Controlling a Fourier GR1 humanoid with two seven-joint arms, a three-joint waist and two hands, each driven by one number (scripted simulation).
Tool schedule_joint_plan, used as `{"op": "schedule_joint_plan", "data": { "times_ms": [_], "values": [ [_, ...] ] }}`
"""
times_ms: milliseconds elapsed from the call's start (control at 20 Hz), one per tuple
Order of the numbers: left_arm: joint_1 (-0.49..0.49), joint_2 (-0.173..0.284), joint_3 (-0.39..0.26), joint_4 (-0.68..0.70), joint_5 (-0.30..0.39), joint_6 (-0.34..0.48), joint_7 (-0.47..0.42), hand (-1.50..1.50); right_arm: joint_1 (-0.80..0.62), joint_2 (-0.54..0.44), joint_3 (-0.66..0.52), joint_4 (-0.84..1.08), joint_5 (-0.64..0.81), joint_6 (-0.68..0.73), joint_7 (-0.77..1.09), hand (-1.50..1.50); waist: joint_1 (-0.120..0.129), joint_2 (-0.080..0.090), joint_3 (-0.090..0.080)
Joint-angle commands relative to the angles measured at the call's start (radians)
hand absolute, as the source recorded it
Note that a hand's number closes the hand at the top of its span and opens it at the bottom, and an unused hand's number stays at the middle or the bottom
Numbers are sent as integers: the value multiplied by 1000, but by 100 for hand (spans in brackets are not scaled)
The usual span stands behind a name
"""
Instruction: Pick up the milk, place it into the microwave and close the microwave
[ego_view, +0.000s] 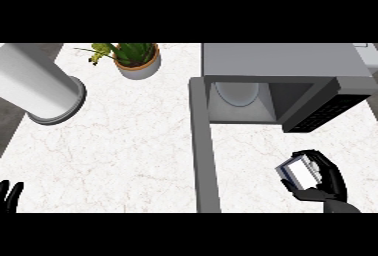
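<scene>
A small white and blue milk carton (298, 171) sits in my right hand (325, 186), whose fingers and thumb curl round it, at the lower right over the counter. The grey microwave (284, 62) stands at the back right with its cavity open and a glass turntable (236, 93) inside. Its door (204, 150) is swung wide, reaching toward me as a long grey bar left of the carton. The carton is in front of the cavity, short of the opening. Only the fingertips of my left hand (10, 196) show at the lower left edge, resting with fingers up.
A large white cylinder (37, 85) lies at the back left of the marble counter (125, 150). A potted plant (135, 57) stands at the back middle. The microwave's dark control panel (325, 111) juts out right of the cavity.
</scene>
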Motion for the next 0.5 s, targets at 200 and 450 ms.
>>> {"op": "schedule_joint_plan", "data": {
  "times_ms": [200, 450],
  "values": [
    [-41, -1, 15, 8, -6, 16, 16, -150, 6, 48, 38, -62, -53, 225, -66, 150, -12, -3, -2],
    [40, 12, 59, 11, 40, -48, -19, -150, -47, 99, 14, -135, -127, 139, 64, 150, -8, -7, -4]
  ]
}}
